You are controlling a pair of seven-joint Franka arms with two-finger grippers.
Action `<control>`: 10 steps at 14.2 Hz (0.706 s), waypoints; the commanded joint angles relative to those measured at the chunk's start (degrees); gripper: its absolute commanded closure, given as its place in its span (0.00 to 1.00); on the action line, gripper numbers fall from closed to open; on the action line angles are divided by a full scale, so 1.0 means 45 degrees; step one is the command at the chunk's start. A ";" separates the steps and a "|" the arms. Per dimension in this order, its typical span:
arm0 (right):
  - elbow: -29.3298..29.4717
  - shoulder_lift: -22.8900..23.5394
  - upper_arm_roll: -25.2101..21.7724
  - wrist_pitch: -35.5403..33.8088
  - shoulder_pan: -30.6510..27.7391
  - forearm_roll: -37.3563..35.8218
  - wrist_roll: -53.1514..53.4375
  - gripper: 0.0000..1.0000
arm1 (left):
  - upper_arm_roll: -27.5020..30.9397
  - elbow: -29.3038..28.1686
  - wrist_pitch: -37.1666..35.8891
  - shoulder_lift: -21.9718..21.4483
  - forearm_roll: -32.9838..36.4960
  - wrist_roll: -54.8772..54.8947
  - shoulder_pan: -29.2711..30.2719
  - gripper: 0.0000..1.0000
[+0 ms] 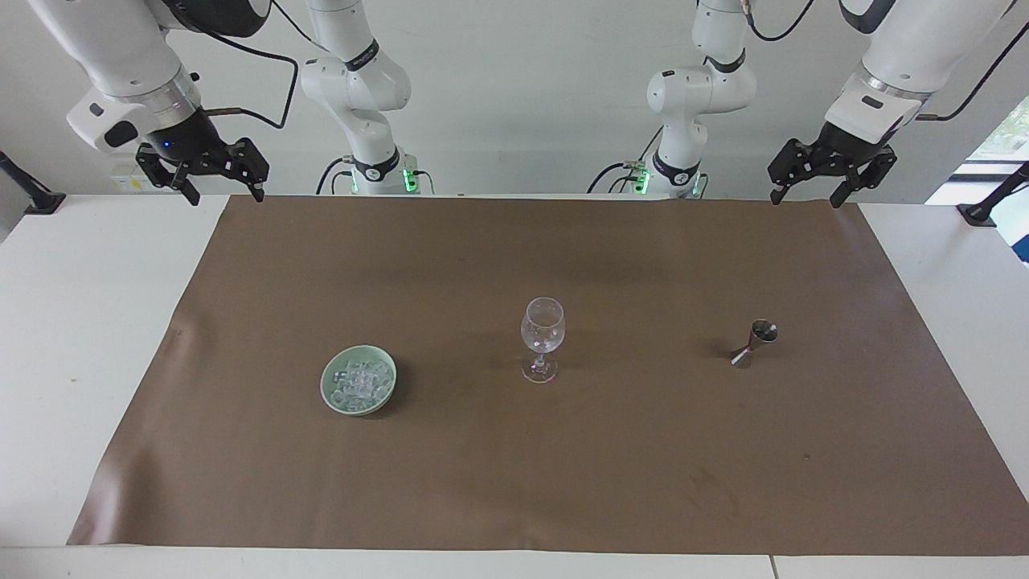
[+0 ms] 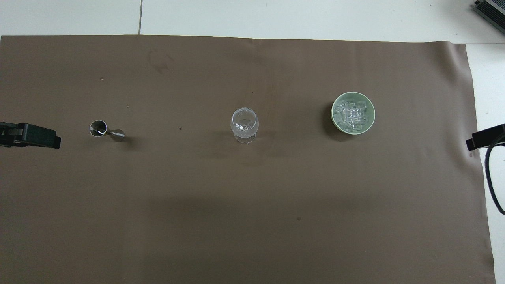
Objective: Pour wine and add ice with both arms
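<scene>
A clear stemmed wine glass (image 1: 543, 330) stands upright mid-mat; it also shows in the overhead view (image 2: 244, 124). The ice (image 1: 358, 381) is heaped in a pale green bowl (image 1: 325, 384) toward the right arm's end, also seen from overhead, the ice (image 2: 352, 114) in the bowl (image 2: 333, 114). A small steel jigger (image 1: 754, 344) stands toward the left arm's end, also in the overhead view (image 2: 104, 130). My left gripper (image 1: 806, 197) hangs open and empty over the middle of the mat's left end in the overhead view. My right gripper (image 1: 226, 197) hangs open and empty just past the middle of the mat's right end there.
A brown mat (image 1: 514, 466) covers most of the white table (image 1: 80, 338). From overhead only one black finger of each gripper shows, the left gripper's finger (image 2: 39, 136) and the right gripper's finger (image 2: 483, 138). Black clamps sit at both table ends.
</scene>
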 commanded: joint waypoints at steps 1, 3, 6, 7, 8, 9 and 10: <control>-0.0225 -0.0190 0.0010 0.0046 -0.0028 0.0172 -0.0041 0.00 | 0.0173 0.0057 -0.0245 -0.0145 -0.0147 -0.0046 -0.0201 0.00; -0.0225 -0.0190 0.0010 0.0066 -0.0028 0.0172 -0.0041 0.00 | 0.0154 -0.0041 -0.0285 -0.0223 -0.0147 -0.0027 -0.0202 0.00; -0.0225 -0.0190 0.0010 0.0046 -0.0028 0.0172 -0.0041 0.00 | 0.0154 -0.0119 -0.0537 -0.0301 -0.0166 -0.0046 -0.0085 0.00; -0.0225 -0.0190 0.0010 0.0046 -0.0028 0.0172 -0.0041 0.00 | 0.0154 -0.0255 -0.0597 -0.0399 -0.0167 -0.0066 -0.0065 0.00; -0.0225 -0.0190 0.0010 0.0065 -0.0028 0.0172 -0.0041 0.00 | 0.0193 -0.0449 -0.0598 -0.0554 -0.0167 -0.0105 -0.0046 0.00; -0.0225 -0.0190 0.0010 0.0046 -0.0028 0.0172 -0.0041 0.00 | 0.0270 -0.0587 -0.0501 -0.0614 -0.0167 -0.0124 -0.0026 0.00; -0.0225 -0.0190 0.0010 0.0065 -0.0028 0.0172 -0.0041 0.00 | 0.0291 -0.0588 -0.0461 -0.0614 -0.0167 -0.0241 0.0051 0.00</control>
